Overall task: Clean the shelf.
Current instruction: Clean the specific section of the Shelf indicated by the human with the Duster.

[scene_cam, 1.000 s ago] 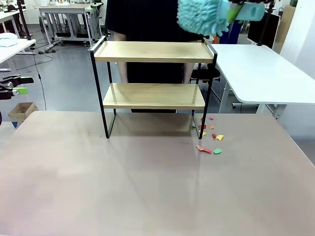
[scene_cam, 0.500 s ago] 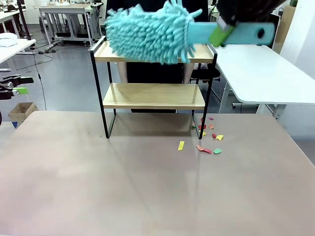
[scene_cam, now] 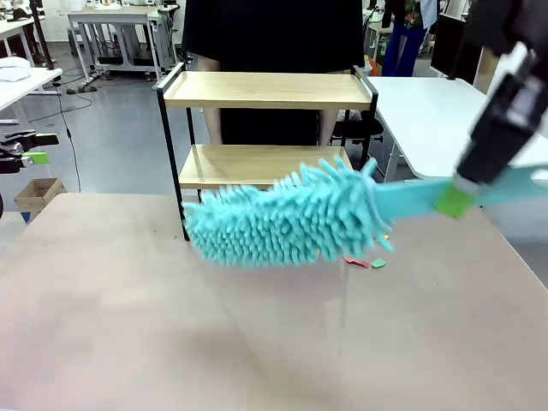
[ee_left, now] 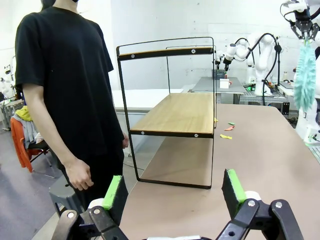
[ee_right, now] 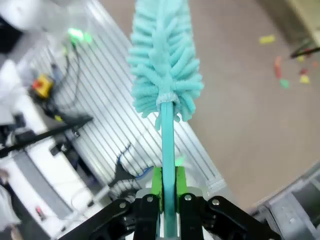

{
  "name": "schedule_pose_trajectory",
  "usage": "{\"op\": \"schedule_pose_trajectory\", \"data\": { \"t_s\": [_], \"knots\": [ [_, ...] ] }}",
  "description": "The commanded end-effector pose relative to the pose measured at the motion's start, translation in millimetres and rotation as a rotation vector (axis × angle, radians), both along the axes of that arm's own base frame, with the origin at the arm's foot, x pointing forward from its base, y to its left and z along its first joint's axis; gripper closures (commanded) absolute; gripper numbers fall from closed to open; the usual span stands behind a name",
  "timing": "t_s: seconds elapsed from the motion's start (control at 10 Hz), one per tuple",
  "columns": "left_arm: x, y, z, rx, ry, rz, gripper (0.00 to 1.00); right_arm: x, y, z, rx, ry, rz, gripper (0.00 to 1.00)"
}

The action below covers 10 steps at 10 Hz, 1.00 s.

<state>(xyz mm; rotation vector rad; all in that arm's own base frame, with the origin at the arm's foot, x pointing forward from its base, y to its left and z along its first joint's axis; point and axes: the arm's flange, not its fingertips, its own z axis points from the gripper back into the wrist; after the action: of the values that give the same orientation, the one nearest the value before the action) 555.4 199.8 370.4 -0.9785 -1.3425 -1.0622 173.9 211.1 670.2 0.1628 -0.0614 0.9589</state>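
the shelf (scene_cam: 265, 128) stands at the far middle of the table (scene_cam: 128, 325), in front of the person (scene_cam: 274, 34). the right claw (scene_cam: 452, 202), low on the right, is clenched on the flat handle of a duster (scene_cam: 282, 221) whose fluffy turquoise head hangs in front of the lower board. the left claw (ee_left: 172, 192) is released, green pads wide apart, well off to the shelf's left. the shelf has pale wooden boards in a thin black frame. paper scraps (scene_cam: 364, 262) lie by its right leg. the near tabletop is bare.
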Motion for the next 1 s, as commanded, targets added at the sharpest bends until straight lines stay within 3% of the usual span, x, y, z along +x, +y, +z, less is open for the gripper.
{"op": "schedule_pose_trajectory", "data": {
  "t_s": [0.0,0.2,0.5,0.8,0.9],
  "knots": [
    [-1.7,-0.5,3.1,-0.001,-0.005,0.001,0.00,3.2,-31.5,-14.7,-0.070,0.019,0.075,0.87],
    [-1.7,-0.5,3.1,-0.001,-0.005,0.001,0.00,4.0,-56.4,-43.9,-0.050,0.085,0.089,0.87],
    [-1.7,-0.5,3.1,-0.001,-0.005,0.001,0.00,-5.8,-86.9,-78.0,-0.012,0.088,0.096,0.87],
    [-1.7,-0.5,3.1,-0.001,-0.005,0.001,0.00,-1.2,-95.3,-86.0,0.047,0.025,0.039,0.87],
    [-1.7,-0.5,3.1,-0.001,-0.005,0.001,0.00,-9.4,-88.7,-81.8,-0.019,0.099,0.064,0.87]
  ]
}}
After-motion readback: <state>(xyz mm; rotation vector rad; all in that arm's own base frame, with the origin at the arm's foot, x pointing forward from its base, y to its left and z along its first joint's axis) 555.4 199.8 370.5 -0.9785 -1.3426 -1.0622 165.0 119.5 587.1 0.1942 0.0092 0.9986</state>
